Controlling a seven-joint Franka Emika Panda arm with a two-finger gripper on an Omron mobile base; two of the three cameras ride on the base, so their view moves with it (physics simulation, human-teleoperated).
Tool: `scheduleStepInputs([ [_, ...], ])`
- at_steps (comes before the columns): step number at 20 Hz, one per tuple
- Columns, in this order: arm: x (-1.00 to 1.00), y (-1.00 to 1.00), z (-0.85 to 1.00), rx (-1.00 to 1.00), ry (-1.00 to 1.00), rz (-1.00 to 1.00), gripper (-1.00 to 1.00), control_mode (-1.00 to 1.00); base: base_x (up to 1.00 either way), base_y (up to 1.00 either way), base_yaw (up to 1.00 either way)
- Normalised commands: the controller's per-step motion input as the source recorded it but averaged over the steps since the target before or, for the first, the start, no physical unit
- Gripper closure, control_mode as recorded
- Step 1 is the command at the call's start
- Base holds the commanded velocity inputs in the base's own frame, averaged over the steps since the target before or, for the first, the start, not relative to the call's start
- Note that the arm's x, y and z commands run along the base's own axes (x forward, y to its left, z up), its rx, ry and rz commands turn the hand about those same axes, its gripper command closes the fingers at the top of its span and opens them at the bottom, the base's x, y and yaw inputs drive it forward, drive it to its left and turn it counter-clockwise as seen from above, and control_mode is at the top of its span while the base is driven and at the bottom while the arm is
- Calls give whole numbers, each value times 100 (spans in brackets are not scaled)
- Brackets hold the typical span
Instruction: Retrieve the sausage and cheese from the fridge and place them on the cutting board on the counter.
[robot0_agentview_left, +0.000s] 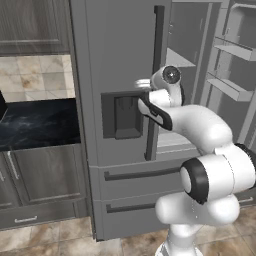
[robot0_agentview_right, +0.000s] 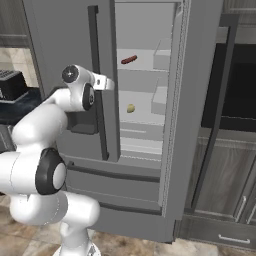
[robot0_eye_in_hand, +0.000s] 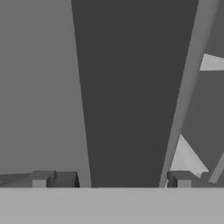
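Evidently the claw (robot0_eye_in_hand: 111, 179) gapes wide and empty astride the left door's long dark handle (robot0_eye_in_hand: 131, 87), while the small red-brown sausage (robot0_agentview_right: 128, 60) and yellow cheese chunk (robot0_agentview_right: 130, 108) wait on the tall grey fridge's (robot0_agentview_right: 60, 35) shelves, centre frame.

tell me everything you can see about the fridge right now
The fridge is a tall grey French-door unit with a smooth, metal-like finish. Its right door stands swung open; the left door is shut and carries a recessed dispenser panel. Long dark vertical handles run down both doors, and two drawers with bar handles sit below. On the pale inner shelves lie the sausage and, lower down, the cheese. The open pincer straddles the left door's dark handle.
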Motion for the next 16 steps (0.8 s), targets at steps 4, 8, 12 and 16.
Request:
scheduleStepInputs([
  [4, 75, 0, -11, 0, -8, 0, -100, -100, 0, 0, 0],
  [8, 81, 0, -3, 0, -11, 0, -100, -100, 0, 0, 0],
  [12, 75, 0, -1, 3, 8, 0, 100, -100, 0, 0, 0],
  [16, 24, 2, 0, 0, 14, 0, 100, -100, 0, 0, 0],
])
